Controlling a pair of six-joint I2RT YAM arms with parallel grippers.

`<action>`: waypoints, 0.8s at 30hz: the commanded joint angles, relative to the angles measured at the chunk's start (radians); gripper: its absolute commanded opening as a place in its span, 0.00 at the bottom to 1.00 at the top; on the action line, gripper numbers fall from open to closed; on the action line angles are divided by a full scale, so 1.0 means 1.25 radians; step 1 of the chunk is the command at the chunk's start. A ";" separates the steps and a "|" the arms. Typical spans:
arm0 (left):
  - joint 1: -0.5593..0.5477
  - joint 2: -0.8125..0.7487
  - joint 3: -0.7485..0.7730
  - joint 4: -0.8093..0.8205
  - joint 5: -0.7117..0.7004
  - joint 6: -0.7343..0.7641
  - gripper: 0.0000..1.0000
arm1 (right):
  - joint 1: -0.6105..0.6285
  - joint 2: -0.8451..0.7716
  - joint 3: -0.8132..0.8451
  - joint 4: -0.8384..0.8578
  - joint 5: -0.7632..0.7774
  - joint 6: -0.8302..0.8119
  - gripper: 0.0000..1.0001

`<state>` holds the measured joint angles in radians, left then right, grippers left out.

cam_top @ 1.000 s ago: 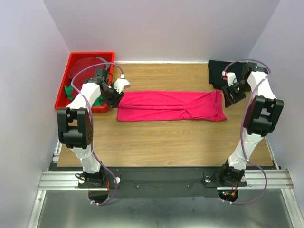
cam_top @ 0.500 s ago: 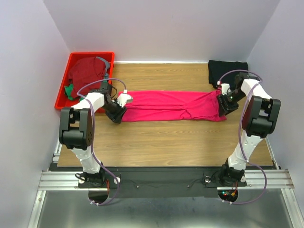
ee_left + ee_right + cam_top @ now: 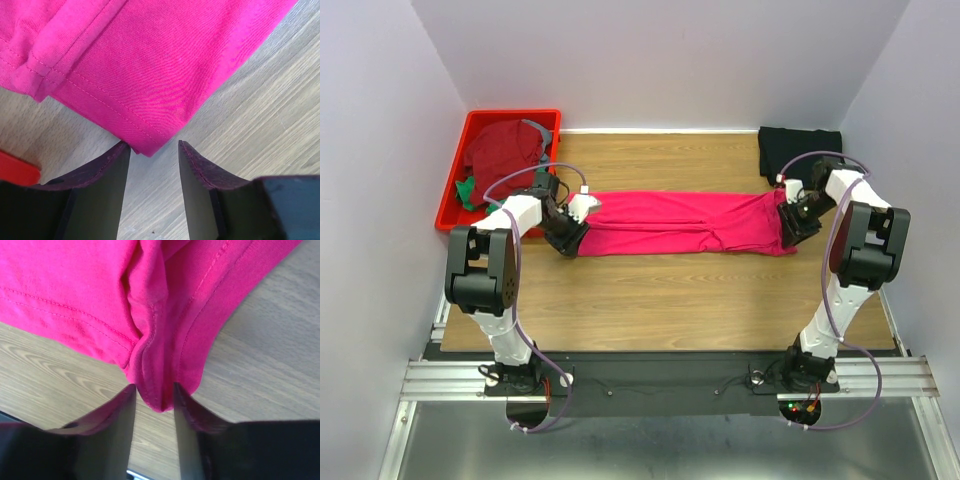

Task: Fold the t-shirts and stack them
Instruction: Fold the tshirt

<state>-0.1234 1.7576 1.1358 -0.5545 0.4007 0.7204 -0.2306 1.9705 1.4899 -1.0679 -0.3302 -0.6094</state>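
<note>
A bright pink-red t-shirt [image 3: 680, 222] lies folded into a long strip across the table. My left gripper [image 3: 572, 240] is down at the strip's near left corner. In the left wrist view it [image 3: 154, 146] is open, and the hemmed corner [image 3: 150, 100] just reaches between the fingertips. My right gripper [image 3: 788, 228] is low at the strip's right end. There its jaws [image 3: 154, 387] have narrowed onto a bunched fold [image 3: 157, 365], and the cloth touches both fingers. A black t-shirt [image 3: 798, 150] lies folded at the far right corner.
A red bin [image 3: 455, 190] at the far left holds a dark red t-shirt [image 3: 500, 150] and a bit of green cloth [image 3: 467, 192]. Purple-grey walls close in the back and both sides. Bare wooden table [image 3: 670, 300] lies in front of the strip.
Both arms came down from near the bin and the black shirt to the two ends of the pink-red strip. The right jaws have narrowed onto the cloth; the left stay apart.
</note>
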 commanded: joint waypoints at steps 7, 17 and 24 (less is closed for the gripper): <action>-0.002 0.001 0.055 -0.013 0.033 -0.042 0.53 | -0.003 -0.011 0.048 0.008 -0.016 0.020 0.52; -0.002 0.022 0.079 -0.022 0.046 -0.070 0.38 | -0.003 -0.010 0.046 0.001 -0.012 0.016 0.15; 0.003 0.010 0.055 -0.041 0.007 -0.050 0.00 | -0.014 -0.028 0.029 0.001 0.033 -0.012 0.01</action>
<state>-0.1234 1.7943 1.1976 -0.5686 0.4232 0.6464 -0.2310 1.9709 1.5234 -1.0660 -0.3252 -0.5949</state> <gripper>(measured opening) 0.032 0.014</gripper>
